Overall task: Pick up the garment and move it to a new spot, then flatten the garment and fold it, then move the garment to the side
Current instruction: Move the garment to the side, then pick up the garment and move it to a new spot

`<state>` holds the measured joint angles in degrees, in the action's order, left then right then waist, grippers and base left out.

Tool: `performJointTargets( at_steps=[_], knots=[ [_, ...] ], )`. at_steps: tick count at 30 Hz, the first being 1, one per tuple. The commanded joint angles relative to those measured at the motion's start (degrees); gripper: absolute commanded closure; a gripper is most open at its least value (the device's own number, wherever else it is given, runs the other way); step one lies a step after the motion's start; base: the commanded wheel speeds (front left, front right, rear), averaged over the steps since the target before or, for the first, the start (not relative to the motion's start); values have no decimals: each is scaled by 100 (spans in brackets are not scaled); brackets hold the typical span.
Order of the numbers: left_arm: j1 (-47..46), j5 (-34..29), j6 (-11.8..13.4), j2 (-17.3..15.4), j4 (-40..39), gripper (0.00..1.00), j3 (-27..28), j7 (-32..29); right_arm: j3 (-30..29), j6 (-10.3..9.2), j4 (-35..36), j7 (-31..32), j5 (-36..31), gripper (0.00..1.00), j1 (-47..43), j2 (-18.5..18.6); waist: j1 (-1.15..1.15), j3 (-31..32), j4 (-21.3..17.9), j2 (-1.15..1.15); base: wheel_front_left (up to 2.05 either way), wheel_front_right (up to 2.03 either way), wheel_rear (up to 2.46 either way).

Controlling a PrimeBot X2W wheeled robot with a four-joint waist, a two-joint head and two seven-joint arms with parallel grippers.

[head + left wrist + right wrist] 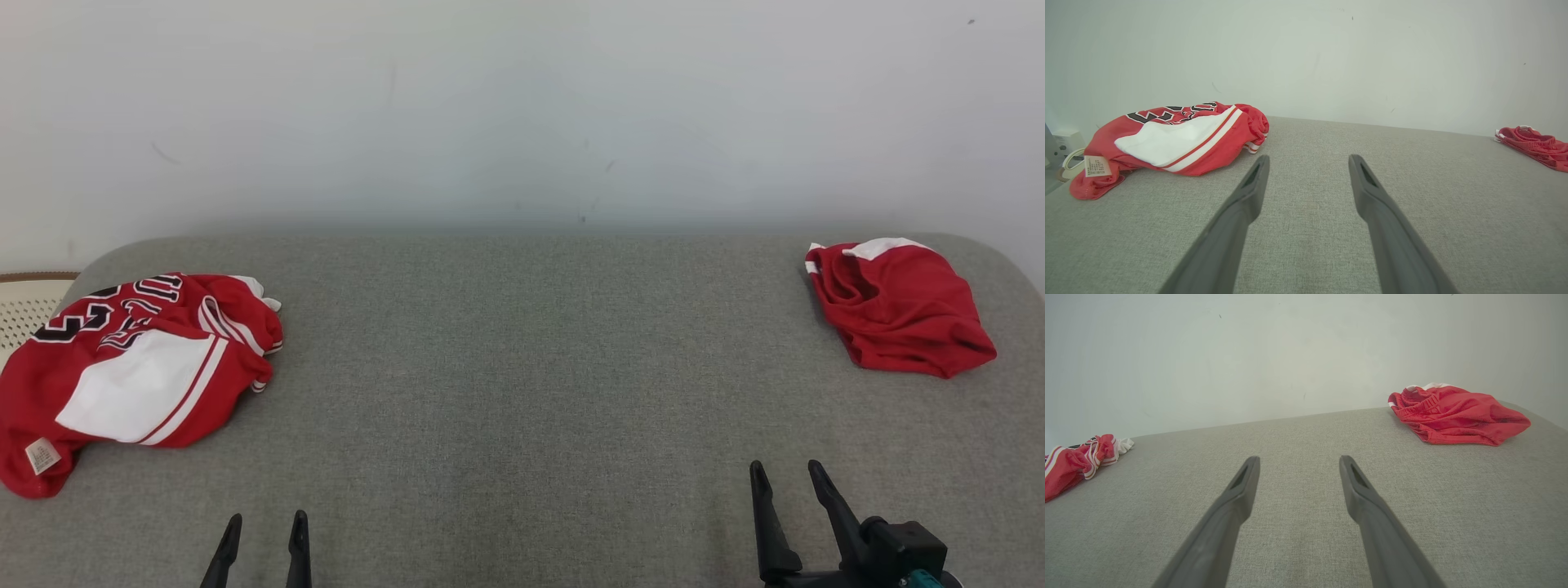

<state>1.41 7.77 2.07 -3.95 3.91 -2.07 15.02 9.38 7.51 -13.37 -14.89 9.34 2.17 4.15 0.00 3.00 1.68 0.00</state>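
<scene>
Two crumpled red garments lie on the grey table [522,367]. A red and white jersey [139,367] with black numbers sits at the far left, also in the left wrist view [1171,141] and at the left edge of the right wrist view [1073,463]. Red shorts [898,306] with a white band lie bunched at the back right, seen closer in the right wrist view [1457,414] and small in the left wrist view [1535,147]. My left gripper [263,527] [1308,161] and right gripper [788,474] [1298,461] hover open near the front edge, holding nothing.
A pale wall [522,106] rises right behind the table. A cream perforated basket [28,302] shows past the table's left edge. The table's back corners are rounded.
</scene>
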Motion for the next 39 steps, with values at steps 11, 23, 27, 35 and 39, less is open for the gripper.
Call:
performJointTargets(
  at_steps=[11,23,27,35,39],
  knots=[
    [37,-73,-95,-90,75,0,21,20,-67,-4,149,23,-145,0,-164,-88,0,15,9,0,0,0,0],
    [63,-91,-16,-93,79,0,55,20,-113,-4,165,34,-192,0,-187,-120,0,5,23,0,0,0,0],
    [64,-89,-4,-96,79,0,60,20,-118,-4,167,34,-201,0,-205,-122,0,-7,39,0,0,0,0],
    [32,-85,29,-114,96,0,90,20,-129,-4,170,55,-198,0,-241,-128,0,-28,169,0,0,0,0],
    [11,-87,41,-119,104,0,89,20,-121,-4,132,52,-140,0,-248,-128,0,-37,372,0,0,0,0]
  ],
)
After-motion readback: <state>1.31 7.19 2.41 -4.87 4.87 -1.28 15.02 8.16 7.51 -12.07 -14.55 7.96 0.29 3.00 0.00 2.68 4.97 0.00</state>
